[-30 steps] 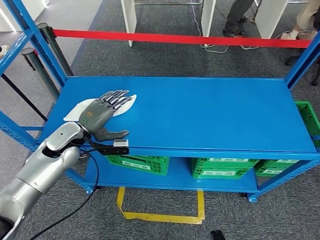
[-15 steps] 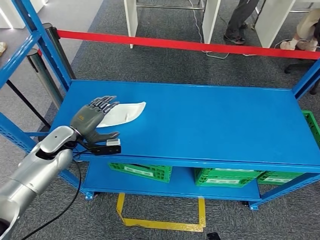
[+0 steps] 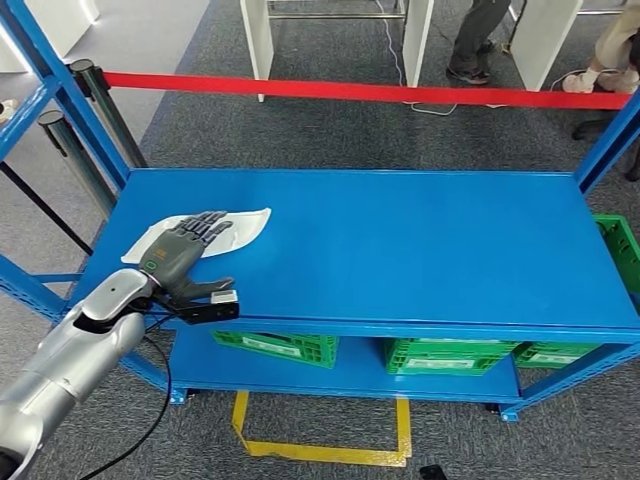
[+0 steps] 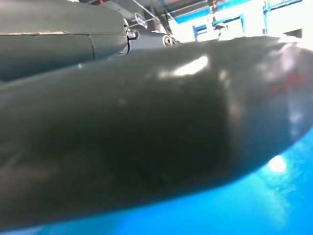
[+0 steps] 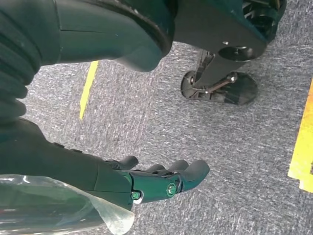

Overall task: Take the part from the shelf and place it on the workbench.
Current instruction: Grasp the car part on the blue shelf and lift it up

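A flat white part (image 3: 245,228) lies on the left of the blue shelf top (image 3: 415,250). My left hand (image 3: 177,252) lies over the part's left half, fingers stretched out flat and apart, gripping nothing. In the left wrist view the hand (image 4: 147,122) looms dark and close just above the blue shelf surface (image 4: 258,205). My right hand (image 5: 155,178) hangs over grey carpet with its fingers loosely extended. A clear plastic sheet (image 5: 55,205) shows beside its wrist.
Green crates (image 3: 275,347) (image 3: 449,355) sit on the lower shelf, another (image 3: 623,245) at the right end. Blue uprights (image 3: 72,90) flank the shelf. Behind it run a red barrier tape (image 3: 362,92), white table legs (image 3: 258,35) and a person's legs (image 3: 475,35). Yellow floor marking (image 3: 324,440) lies in front.
The view has shifted slightly. My left hand has drawn back along the white part from its right end toward its left half, staying flat and spread.
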